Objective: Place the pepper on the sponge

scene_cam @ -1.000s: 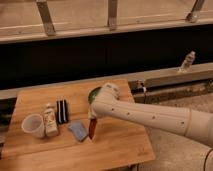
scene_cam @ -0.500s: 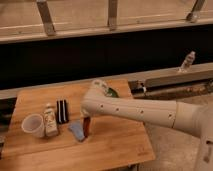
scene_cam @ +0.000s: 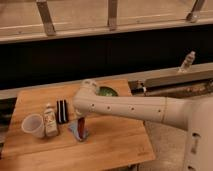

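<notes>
The dark red pepper (scene_cam: 81, 124) hangs upright, point down, from my gripper (scene_cam: 80, 119), which is shut on its top end. Its lower tip is right over the blue-grey sponge (scene_cam: 76, 132), at or very near the sponge's surface; I cannot tell if they touch. The sponge lies flat on the wooden table (scene_cam: 115, 142), left of centre, partly covered by the pepper. My white arm reaches in from the right and hides most of the gripper's body.
A green bowl (scene_cam: 106, 91) sits behind the arm at the table's far side. A black block with pale stripes (scene_cam: 62, 111), a small bottle (scene_cam: 49, 121) and a white cup (scene_cam: 32, 125) stand left of the sponge. Another bottle (scene_cam: 187, 61) stands on the right ledge.
The arm has swung left, carrying the pepper from beside the sponge's right edge to directly over the sponge.
</notes>
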